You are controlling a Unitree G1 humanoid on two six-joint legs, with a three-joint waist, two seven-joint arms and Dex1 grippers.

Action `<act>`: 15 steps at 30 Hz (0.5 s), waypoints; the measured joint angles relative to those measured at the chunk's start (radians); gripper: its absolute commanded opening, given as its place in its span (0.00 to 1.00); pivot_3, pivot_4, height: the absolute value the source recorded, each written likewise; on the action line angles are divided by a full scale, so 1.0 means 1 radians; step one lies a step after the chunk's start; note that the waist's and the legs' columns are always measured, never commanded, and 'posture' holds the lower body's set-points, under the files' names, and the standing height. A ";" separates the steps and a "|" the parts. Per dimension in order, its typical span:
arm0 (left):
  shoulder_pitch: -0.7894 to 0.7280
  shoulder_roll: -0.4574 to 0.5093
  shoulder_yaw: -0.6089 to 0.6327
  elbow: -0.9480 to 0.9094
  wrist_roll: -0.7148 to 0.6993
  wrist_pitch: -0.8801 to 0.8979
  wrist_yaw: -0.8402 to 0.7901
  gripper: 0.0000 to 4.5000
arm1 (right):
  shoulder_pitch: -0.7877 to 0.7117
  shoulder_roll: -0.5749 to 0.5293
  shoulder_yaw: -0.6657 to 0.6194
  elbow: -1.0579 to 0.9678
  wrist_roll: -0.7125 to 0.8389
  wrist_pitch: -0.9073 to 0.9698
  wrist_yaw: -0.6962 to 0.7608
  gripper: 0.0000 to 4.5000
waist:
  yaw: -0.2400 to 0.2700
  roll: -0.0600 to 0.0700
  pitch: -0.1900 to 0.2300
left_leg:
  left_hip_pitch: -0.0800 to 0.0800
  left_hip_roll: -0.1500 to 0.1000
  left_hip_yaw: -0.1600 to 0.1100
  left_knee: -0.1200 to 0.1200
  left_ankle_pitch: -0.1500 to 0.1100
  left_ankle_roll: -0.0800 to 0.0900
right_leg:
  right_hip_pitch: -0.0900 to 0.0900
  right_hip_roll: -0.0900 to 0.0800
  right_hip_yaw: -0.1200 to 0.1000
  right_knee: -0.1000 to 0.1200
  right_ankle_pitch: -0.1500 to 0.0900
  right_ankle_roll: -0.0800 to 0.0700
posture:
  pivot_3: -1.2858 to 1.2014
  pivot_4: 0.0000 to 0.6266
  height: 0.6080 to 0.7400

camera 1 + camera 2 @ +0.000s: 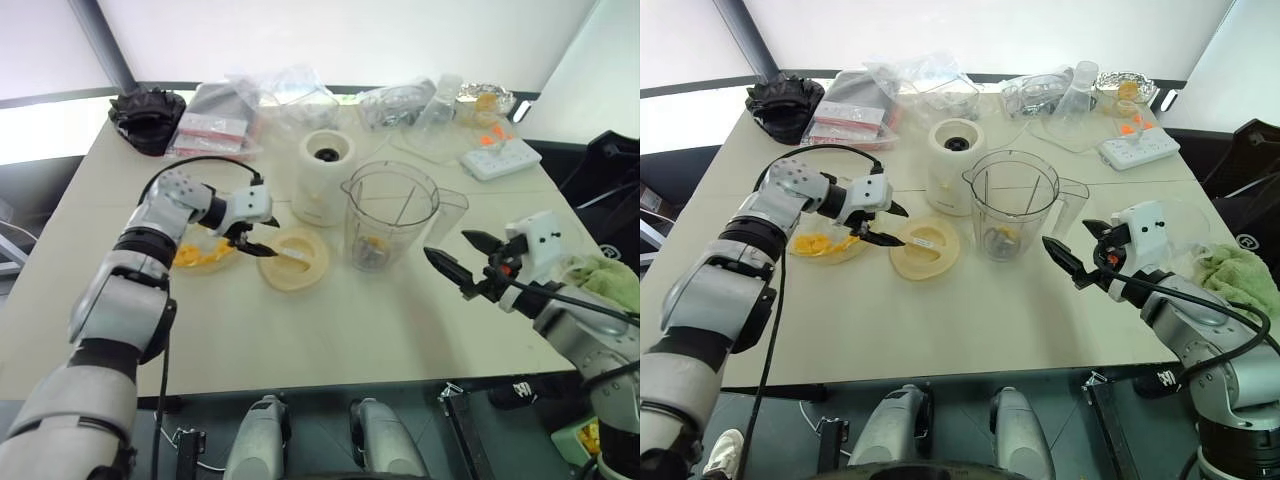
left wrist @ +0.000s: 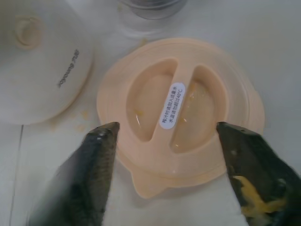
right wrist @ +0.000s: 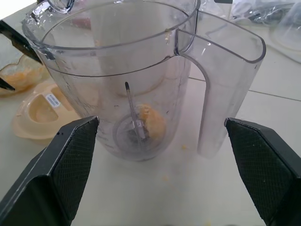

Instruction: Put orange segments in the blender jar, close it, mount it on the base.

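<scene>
Clear jar (image 1: 392, 213) standing upright mid-bench (image 1: 330, 330), lid off, handle toward the right arm, dark blade hub at the bottom with one orange segment (image 3: 151, 121) sitting beside it. Looks a bit smeary inside. Cream base (image 1: 325, 175) right behind and to the left of it, dark socket up, nothing mounted. Round cream-yellow lid (image 2: 181, 113) lying flat just left of the jar, white sticker on its grip bar, some juice pooled in the hollows.

Left pincer (image 1: 252, 240) hovering over the lid's left edge, fingers (image 2: 96, 160) spread either side of it, partly apart, holding nothing; yellow pulp stuck to one tip. Glass bowl (image 1: 823, 246) with more orange pieces just left of the lid, under the left wrist.

Right pincer (image 1: 455, 262) wide, empty, pointed at the jar from the right, near but not touching.

Back of the bench pretty cluttered: plastic bags (image 1: 290, 95), a black crumpled thing (image 1: 147, 115) at the far left corner, a white power strip (image 1: 502, 155) far right. Green cloth (image 1: 1240, 272) off the right edge. Nothing between the jar and the right pincer.
</scene>
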 measured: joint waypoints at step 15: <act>-0.039 -0.097 -0.028 0.122 0.186 -0.082 0.140 0.48 | 0.056 -0.048 0.001 -0.162 0.129 0.104 0.008 1.00 | 0.000 0.000 0.000 | 0.001 0.001 -0.002 0.010 0.000 0.000 | 0.002 0.000 0.000 0.010 0.000 0.000 | 0.52 0.24 1.00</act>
